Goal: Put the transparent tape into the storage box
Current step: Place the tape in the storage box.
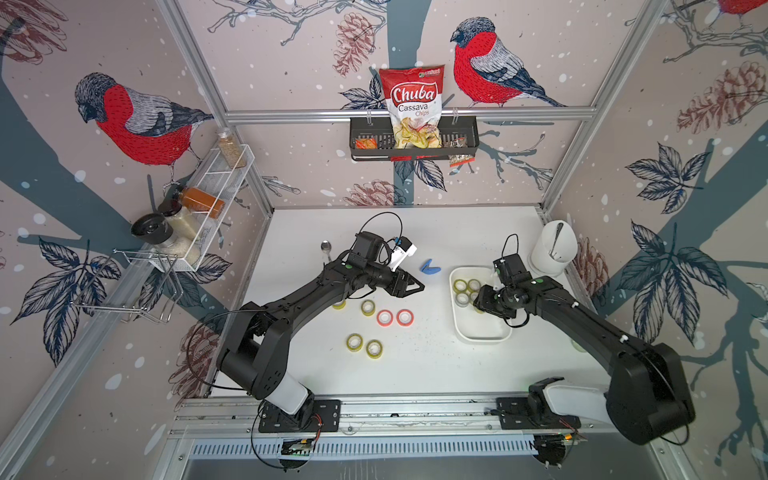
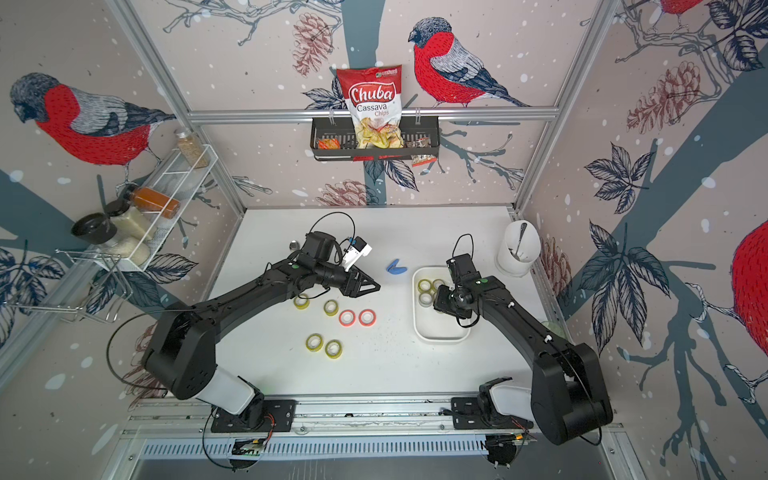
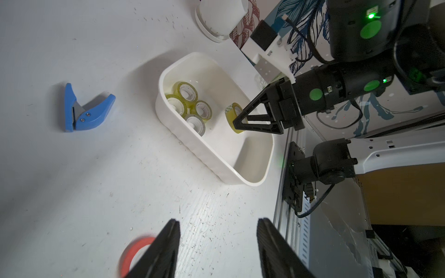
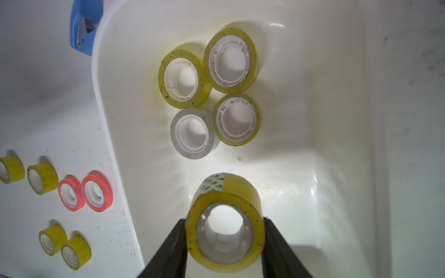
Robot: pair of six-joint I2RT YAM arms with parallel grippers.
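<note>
Right gripper (image 4: 225, 223) is clamped on a yellowish transparent tape roll (image 4: 231, 187), one finger on each side of its outer band, and the core hole faces my wrist camera. The roll is inside the storage box (image 1: 482, 337), about midway along it. I cannot tell whether it touches the box floor.

At the far end of the box, four tape rolls (image 4: 228, 60) lie flat in a tight cluster, three yellow-tinted and one greyer. The box itself sits on the right side of the desk (image 1: 415, 374), just in front of the tall white cup (image 1: 555, 249).

Left gripper (image 3: 218, 221) has its fingers apart with nothing between them. It hangs above the middle of the desk, to the left of the box.

Out on the desk, left of the box, two red tape rolls (image 1: 395, 318) sit side by side. A yellow roll (image 1: 368, 307) lies just left of them, and another (image 1: 338, 304) is half hidden under the left arm. A further pair of yellow rolls (image 1: 354, 341) sits nearer to me. A blue tape cutter (image 1: 430, 267) lies beyond them, left of the box's far corner.
</note>
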